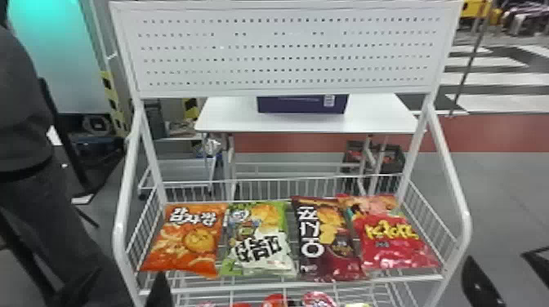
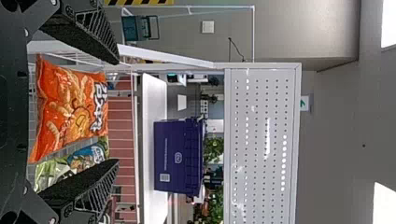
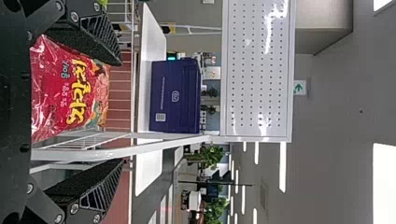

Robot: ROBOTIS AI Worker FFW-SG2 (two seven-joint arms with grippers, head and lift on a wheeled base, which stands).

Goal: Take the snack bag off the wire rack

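Taking clock directions from the middle of the head view, the left gripper [image 1: 127, 281] is between seven and eight o'clock, its fingers [image 2: 86, 182] spread wide and holding nothing. The task's snack bag could be any of four lying face up, side by side, in the wire rack's [image 1: 263, 287] upper basket; which one is meant, I can't tell. The orange bag [image 1: 190, 241] lies between seven and eight, and the green and white bag [image 1: 259, 241] at six. A white perforated panel [image 1: 282, 53] tops the rack at twelve, with more packets [image 1: 274, 301] on the level below at six. Behind the rack, at one o'clock, a purple box [image 1: 302, 105] sits on a white table [image 1: 376, 116]. The dark brown bag [image 1: 326, 241] lies at five, the red bag [image 1: 392, 241] at four. The right gripper [image 1: 502, 267], also at four but farther out, is wide open and empty.
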